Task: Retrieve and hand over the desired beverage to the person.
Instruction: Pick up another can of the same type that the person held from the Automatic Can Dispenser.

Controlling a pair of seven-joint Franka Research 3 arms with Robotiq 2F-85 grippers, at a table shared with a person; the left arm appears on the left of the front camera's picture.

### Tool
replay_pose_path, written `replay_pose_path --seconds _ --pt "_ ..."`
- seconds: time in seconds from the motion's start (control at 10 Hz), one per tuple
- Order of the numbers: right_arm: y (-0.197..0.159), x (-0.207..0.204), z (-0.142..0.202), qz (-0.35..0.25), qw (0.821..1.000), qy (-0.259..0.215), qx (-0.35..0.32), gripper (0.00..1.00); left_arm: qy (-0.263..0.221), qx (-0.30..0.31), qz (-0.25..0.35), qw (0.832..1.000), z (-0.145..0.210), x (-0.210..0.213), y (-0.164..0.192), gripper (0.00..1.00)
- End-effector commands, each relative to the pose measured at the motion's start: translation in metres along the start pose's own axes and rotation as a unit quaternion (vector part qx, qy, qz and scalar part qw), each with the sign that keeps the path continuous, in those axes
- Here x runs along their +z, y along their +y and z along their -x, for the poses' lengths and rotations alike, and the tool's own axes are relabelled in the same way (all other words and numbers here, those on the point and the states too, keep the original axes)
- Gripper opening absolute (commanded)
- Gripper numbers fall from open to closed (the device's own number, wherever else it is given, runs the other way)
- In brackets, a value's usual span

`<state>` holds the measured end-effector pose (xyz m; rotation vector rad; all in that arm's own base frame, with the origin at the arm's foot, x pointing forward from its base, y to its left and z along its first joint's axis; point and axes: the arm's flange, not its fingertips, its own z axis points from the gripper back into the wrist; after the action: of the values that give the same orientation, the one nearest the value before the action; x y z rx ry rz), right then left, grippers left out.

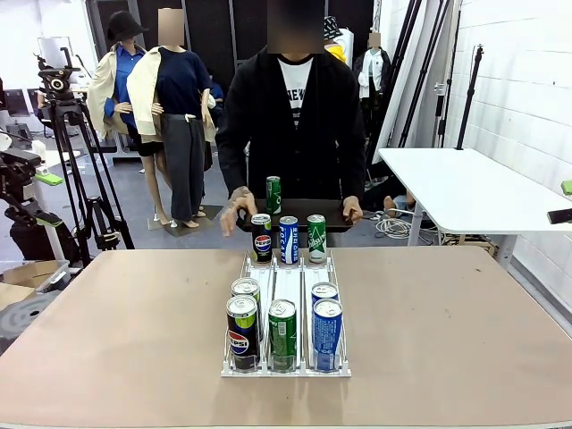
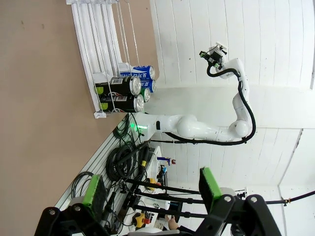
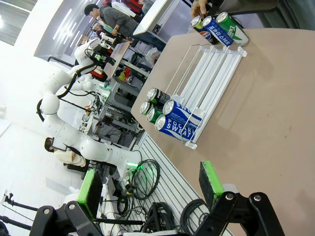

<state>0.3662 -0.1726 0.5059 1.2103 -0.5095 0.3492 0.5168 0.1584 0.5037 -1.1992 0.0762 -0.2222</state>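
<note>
Tan worktop [image 1: 447, 322], with one white three-lane rack [image 1: 288, 284] at its middle. At the near end stood two black cans [image 1: 242, 331] in the left lane, one green can [image 1: 283, 332] in the middle lane and two blue cans [image 1: 327, 332] in the right lane. At the far end stood a row of three cans [image 1: 289, 239]. The person [image 1: 295, 116] was at the far side with both hands on a black tray [image 1: 332, 214] that carried a lone can [image 1: 273, 193]. Left tool [image 2: 151, 186] — fingers spread wide, nothing between them. Right tool [image 3: 149, 183] — likewise wide and empty.
</note>
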Motion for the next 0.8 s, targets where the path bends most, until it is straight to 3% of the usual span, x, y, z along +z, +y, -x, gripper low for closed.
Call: replay_pose_path --seconds 0.0,0.2,0.7 --pt "0.000 -0.003 0.002 0.005 1.000 -0.004 0.002 1.00 -0.025 -0.011 0.011 1.000 0.009 0.006 -0.002 1.00" --pt "0.000 -0.003 0.002 0.005 1.000 -0.004 0.002 1.00 -0.056 -0.040 0.028 0.997 0.018 0.009 -0.003 1.00" --pt "0.000 -0.003 0.002 0.005 1.000 -0.004 0.002 1.00 -0.081 -0.046 0.047 0.995 0.036 0.010 0.006 1.00"
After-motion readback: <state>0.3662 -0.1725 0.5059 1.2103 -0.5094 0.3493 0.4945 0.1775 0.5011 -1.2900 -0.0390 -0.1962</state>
